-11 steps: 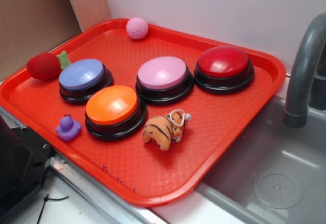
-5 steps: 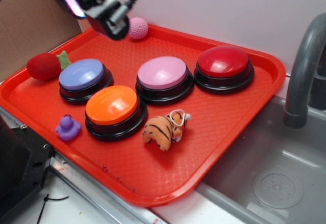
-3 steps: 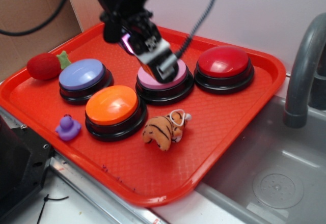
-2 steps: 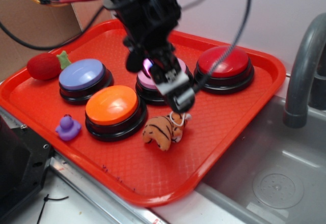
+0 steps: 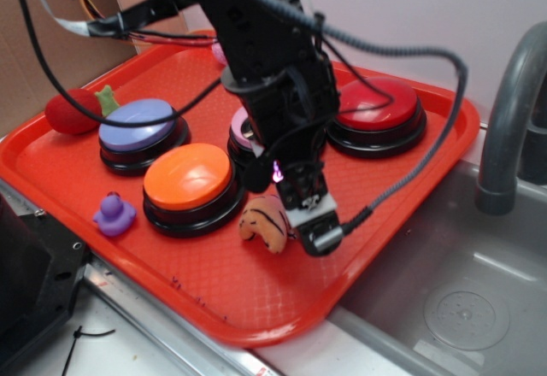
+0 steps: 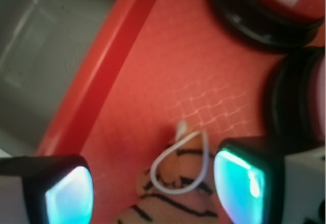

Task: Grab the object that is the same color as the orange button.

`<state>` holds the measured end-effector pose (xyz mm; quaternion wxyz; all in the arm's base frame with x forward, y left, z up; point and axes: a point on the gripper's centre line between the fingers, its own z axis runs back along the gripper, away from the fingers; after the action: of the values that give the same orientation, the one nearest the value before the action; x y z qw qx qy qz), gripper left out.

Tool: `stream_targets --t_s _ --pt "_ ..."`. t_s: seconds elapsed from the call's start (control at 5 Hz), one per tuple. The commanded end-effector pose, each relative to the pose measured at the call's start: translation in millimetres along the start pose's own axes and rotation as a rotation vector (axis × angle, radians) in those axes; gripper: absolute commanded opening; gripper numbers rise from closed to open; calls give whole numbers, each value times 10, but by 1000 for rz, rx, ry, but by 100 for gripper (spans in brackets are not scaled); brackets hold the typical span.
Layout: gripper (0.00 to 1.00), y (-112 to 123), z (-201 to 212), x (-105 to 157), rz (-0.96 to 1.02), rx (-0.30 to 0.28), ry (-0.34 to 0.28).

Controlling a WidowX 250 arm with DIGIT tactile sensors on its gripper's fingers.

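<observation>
A red plastic tray point(image 5: 402, 179) with a waffle-textured floor is the surface here, set beside a grey sink basin point(image 5: 461, 308) with a grey faucet point(image 5: 508, 128) at the right. Pale wall runs behind it and brown cardboard point(image 5: 51, 34) stands at the back left.

The plush tiger point(image 5: 263, 225) lies on the tray just to the right of the orange button point(image 5: 188, 177), in front of the pink one. The claw point(image 5: 309, 222) is down over its right end. In the wrist view its two fingers point(image 6: 239, 180) stand wide apart, one on each side of the tiger's striped body point(image 6: 175, 198) and white hanging loop point(image 6: 181, 165), gripping nothing.

Around it sit a blue-topped button point(image 5: 137, 126), a red-topped button point(image 5: 376, 107), a purple duck point(image 5: 113, 214) and a red plush strawberry point(image 5: 73, 111).
</observation>
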<state>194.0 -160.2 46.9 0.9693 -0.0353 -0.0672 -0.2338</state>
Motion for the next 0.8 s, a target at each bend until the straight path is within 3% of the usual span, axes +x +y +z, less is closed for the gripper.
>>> stream_targets --t_s 0.0,0.2,0.4,0.6 --pt "100 47 -91 -194 -12 17 22" --pt "59 104 -151 -216 3 25 51" --pt "0 138 -173 -213 5 21 54" --pt "0 158 -138 -180 3 47 93"
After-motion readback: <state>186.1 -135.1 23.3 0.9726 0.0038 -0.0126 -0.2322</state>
